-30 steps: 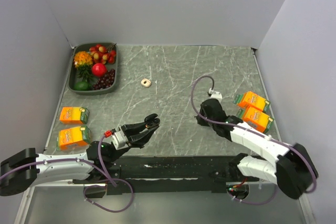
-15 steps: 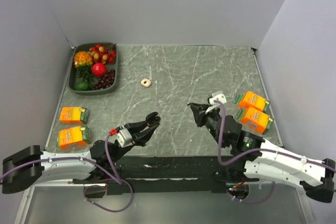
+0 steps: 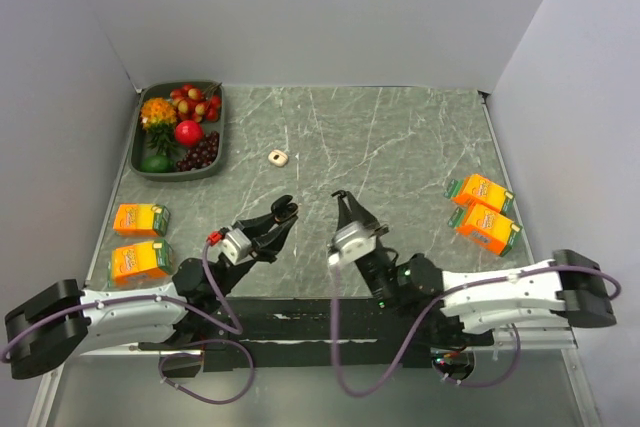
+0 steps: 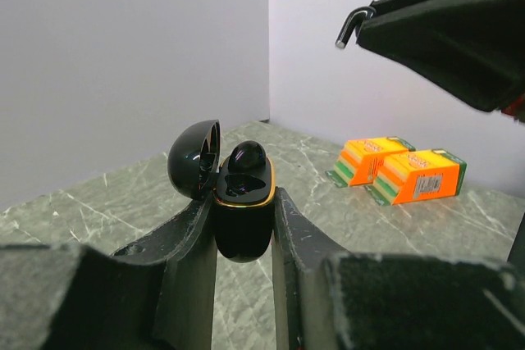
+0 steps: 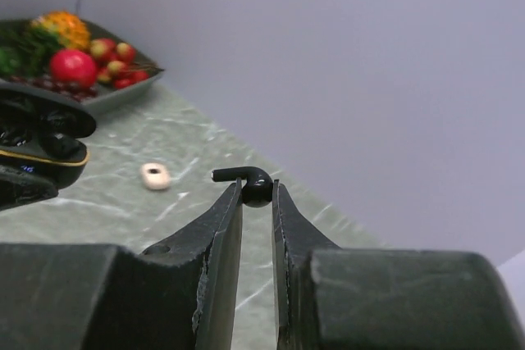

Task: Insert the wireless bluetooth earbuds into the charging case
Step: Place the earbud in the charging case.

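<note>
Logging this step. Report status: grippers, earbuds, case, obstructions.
Left gripper shut on charging case, lid open, one earbud inside. Right gripper shut on second earbud, held in the air beside the case. Nothing seen between them.

top external: I look down from high behind the near edge, whole surface [image 3: 400, 137] | left wrist: close, low, facing rightward to two orange cartons [image 4: 418, 178] | right wrist: close, low, facing the fruit tray [image 5: 115, 94] | shared: top shows both
</note>
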`<state>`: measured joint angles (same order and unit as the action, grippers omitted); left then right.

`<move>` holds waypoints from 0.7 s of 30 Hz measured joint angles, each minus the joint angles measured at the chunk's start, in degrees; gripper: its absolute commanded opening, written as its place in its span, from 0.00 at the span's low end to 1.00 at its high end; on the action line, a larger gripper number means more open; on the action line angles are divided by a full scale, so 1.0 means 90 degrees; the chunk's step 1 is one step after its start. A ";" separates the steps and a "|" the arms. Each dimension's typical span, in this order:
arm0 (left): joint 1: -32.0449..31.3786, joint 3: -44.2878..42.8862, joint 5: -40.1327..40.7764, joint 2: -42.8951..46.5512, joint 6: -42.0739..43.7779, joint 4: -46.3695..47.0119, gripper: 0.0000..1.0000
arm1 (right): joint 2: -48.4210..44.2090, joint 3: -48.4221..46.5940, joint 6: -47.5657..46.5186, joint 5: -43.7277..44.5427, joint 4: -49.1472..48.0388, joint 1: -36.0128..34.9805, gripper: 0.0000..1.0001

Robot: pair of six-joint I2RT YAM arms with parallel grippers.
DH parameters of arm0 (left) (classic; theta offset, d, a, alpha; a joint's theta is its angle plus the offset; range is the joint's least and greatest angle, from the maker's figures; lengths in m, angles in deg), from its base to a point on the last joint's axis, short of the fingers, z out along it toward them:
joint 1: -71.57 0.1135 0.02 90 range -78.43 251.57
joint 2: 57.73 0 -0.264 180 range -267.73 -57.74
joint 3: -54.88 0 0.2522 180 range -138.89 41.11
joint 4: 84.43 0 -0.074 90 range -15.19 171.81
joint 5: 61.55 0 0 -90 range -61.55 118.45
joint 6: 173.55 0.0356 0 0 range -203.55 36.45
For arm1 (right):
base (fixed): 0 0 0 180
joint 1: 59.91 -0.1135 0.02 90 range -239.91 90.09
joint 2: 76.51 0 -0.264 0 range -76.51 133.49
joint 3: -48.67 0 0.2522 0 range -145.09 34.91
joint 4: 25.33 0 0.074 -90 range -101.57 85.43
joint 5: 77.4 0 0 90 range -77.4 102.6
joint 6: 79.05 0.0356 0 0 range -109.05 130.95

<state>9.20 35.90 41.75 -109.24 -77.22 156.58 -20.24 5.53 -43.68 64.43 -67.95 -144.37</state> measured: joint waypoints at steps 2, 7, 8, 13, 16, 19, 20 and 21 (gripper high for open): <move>0.0017 0.0000 -0.0027 -0.0053 -0.0002 -0.0002 0.01 | 0.0474 0.0104 -0.1122 -0.0090 -0.0738 -0.0143 0.00; 0.0029 0.0000 -0.0221 -0.0097 -0.0002 -0.0002 0.01 | 0.1059 0.0364 -0.2623 -0.0430 -0.1399 -0.0452 0.00; 0.0029 0.0000 -0.0245 -0.0097 0.0000 -0.0005 0.01 | 0.1054 0.0408 -0.2737 -0.0471 -0.1455 -0.0478 0.00; 0.0075 0.0000 -0.0425 -0.0053 0.0000 -0.0007 0.01 | 0.0423 0.0682 -0.2657 -0.0792 -0.1586 -0.0639 0.00; 0.0114 0.0000 -0.0668 0.0049 -0.0002 -0.0002 0.01 | -0.1049 0.0736 -0.1236 -0.1333 -0.0493 -0.0627 0.00; 0.0119 0.0000 -0.0930 0.0075 -0.0002 0.0000 0.01 | -0.2514 0.0566 0.0243 -0.1977 0.0697 -0.0367 0.00; 0.0119 -0.0002 -0.1049 0.0070 0.0002 -0.0002 0.01 | -0.2754 0.0406 0.0617 -0.2086 0.1025 -0.0301 0.00; 0.0119 -0.0015 -0.1156 0.0063 0.0002 -0.0010 0.01 | -0.2832 0.0221 0.0923 -0.2217 0.1319 -0.0289 0.00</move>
<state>10.27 35.77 31.35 -108.67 -77.20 156.49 -45.73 7.52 -35.37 44.48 -56.08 -146.97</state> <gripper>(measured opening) 0.297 0.232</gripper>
